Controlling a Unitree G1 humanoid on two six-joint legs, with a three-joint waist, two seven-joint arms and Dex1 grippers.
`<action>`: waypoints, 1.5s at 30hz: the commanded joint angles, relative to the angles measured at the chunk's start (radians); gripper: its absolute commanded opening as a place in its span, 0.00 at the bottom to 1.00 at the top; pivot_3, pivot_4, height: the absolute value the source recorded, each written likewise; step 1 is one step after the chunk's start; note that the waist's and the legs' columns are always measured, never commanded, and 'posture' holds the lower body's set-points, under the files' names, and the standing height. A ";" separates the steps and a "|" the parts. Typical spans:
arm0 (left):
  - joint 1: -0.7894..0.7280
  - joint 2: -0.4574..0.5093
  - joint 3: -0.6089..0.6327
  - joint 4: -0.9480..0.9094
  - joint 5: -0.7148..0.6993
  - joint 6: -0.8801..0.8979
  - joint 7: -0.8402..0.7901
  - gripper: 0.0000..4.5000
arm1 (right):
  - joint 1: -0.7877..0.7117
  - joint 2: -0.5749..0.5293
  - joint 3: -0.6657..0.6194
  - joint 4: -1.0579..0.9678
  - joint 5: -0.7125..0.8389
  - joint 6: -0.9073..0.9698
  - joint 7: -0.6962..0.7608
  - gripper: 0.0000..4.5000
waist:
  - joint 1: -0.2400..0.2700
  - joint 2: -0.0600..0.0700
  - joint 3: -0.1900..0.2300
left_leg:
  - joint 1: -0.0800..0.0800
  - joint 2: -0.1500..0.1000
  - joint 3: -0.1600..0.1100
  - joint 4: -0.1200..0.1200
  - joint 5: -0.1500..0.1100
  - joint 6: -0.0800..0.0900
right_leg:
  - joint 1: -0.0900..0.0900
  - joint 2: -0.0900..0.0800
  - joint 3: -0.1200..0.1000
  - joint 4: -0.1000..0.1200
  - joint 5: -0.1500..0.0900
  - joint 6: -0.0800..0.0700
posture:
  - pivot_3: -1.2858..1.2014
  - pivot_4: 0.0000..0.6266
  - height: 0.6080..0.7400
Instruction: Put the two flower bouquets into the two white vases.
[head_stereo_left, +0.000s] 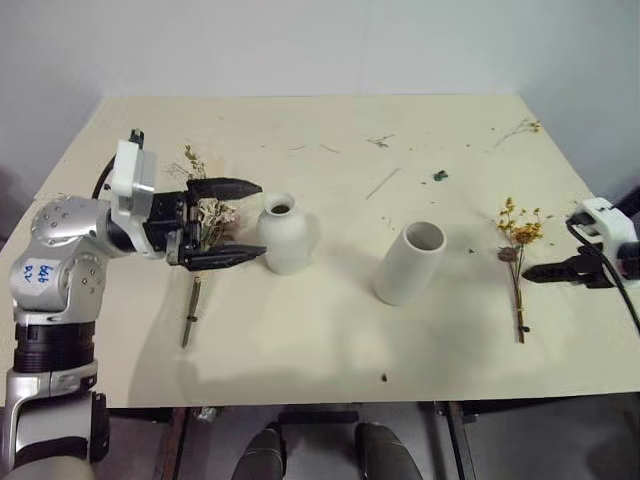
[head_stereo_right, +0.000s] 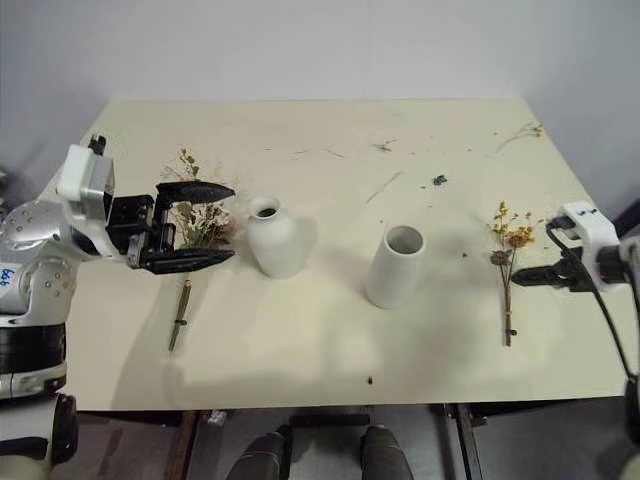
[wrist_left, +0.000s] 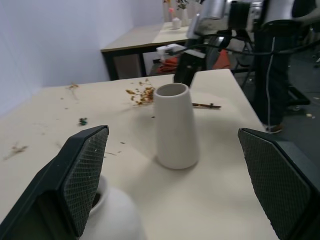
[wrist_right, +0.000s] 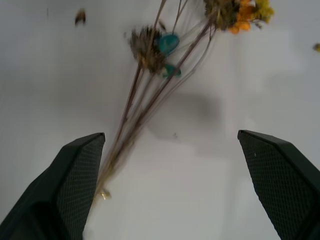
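A cream table stands against a pale wall, its top littered with twigs and plant scraps. The left gripper hangs above the tabletop with fingers spread and empty, over the bushy cream-white bouquet lying just beside the short round vase. The taller white vase stands upright mid-table. Near the table's right edge lies the small yellow-orange bouquet, stems toward the front, with the right gripper poised over it, fingers wide apart, holding nothing. The left wrist view shows a second table and a person's legs beyond.
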 joint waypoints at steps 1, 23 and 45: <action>0.021 0.023 0.048 -0.067 -0.040 0.017 0.028 0.98 | -0.069 0.042 -0.007 0.060 -0.016 0.057 -0.024 1.00 | 0.001 0.000 0.000 | -0.001 0.001 0.000 0.001 0.000 0.000 | -0.001 0.001 0.000 0.001 0.000 0.000 | 0.52 0.24 1.00; 0.033 0.049 0.069 -0.144 -0.068 0.048 0.096 1.00 | -0.172 0.177 0.040 0.272 -0.145 0.031 -0.078 0.34 | 0.002 -0.001 -0.001 | -0.007 0.003 -0.001 0.010 0.000 0.000 | -0.003 0.005 0.000 0.003 0.002 0.000 | 0.52 0.24 1.00; -0.121 0.023 -0.015 0.071 0.003 -0.038 0.016 1.00 | 0.025 0.309 -0.722 -0.613 0.501 -0.244 -0.217 0.00 | 0.003 0.000 0.000 | -0.007 0.006 -0.001 0.010 0.000 0.000 | -0.005 0.010 0.006 0.006 0.003 0.000 | 0.52 0.24 1.00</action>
